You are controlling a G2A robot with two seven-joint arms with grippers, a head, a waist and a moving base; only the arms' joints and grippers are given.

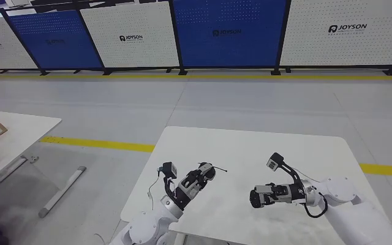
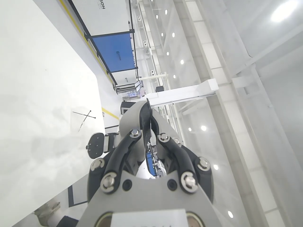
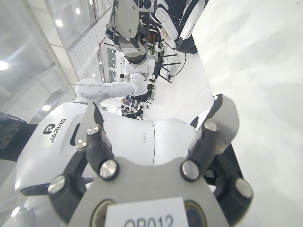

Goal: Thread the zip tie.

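The zip tie (image 1: 220, 169) is a thin black strand lying on the white table (image 1: 275, 153), just past the tip of my left gripper (image 1: 205, 173). In the left wrist view the tie (image 2: 84, 117) appears as two fine black lines crossing on the tabletop, apart from the fingers. My left gripper (image 2: 147, 109) is shut, its black pads pressed together; whether anything sits between them I cannot tell. My right gripper (image 1: 253, 198) hovers to the right of the tie, facing the left one. Its fingers (image 3: 94, 119) stand wide apart around nothing, so the right gripper (image 3: 157, 109) is open.
The table's left edge runs close behind the left arm. A second white table (image 1: 24, 131) stands off to the left across open floor. Blue and white pegboard panels (image 1: 226, 33) line the back. Bare tabletop stretches beyond and right of both grippers.
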